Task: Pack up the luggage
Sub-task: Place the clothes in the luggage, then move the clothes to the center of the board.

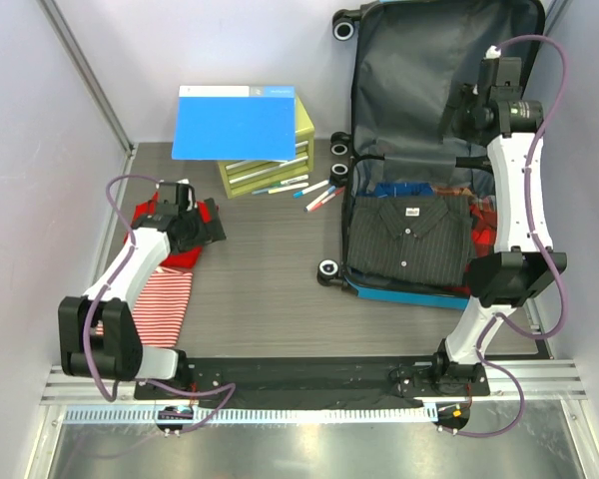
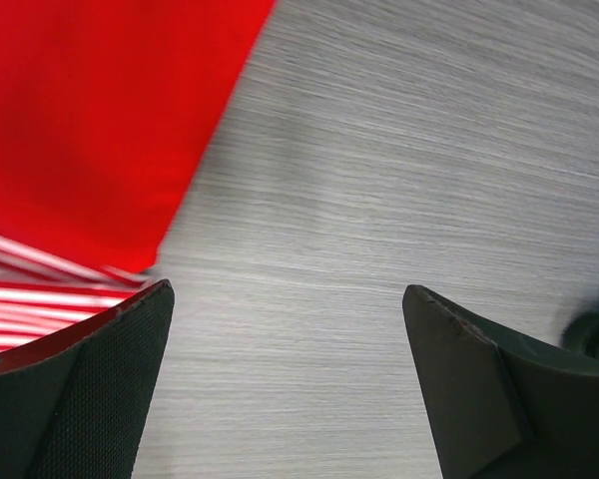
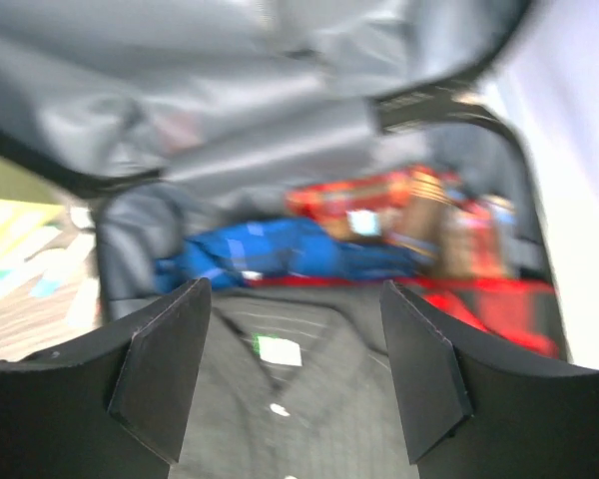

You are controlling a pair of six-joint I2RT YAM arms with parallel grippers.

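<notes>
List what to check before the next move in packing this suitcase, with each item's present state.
1. Luggage open: ok, the lid lies back and the lining is exposed.
2. Right gripper free: ok, jaws apart with nothing between them.
3. Dark shirt placed: ok, it lies folded flat inside the luggage.
4. Left gripper ready: ok, open and empty over the table.
5. Left gripper lined up on a garment: not ok, the red garment and striped garment lie off to one side of its fingers.
6. Room for more clothes: cannot tell.
</notes>
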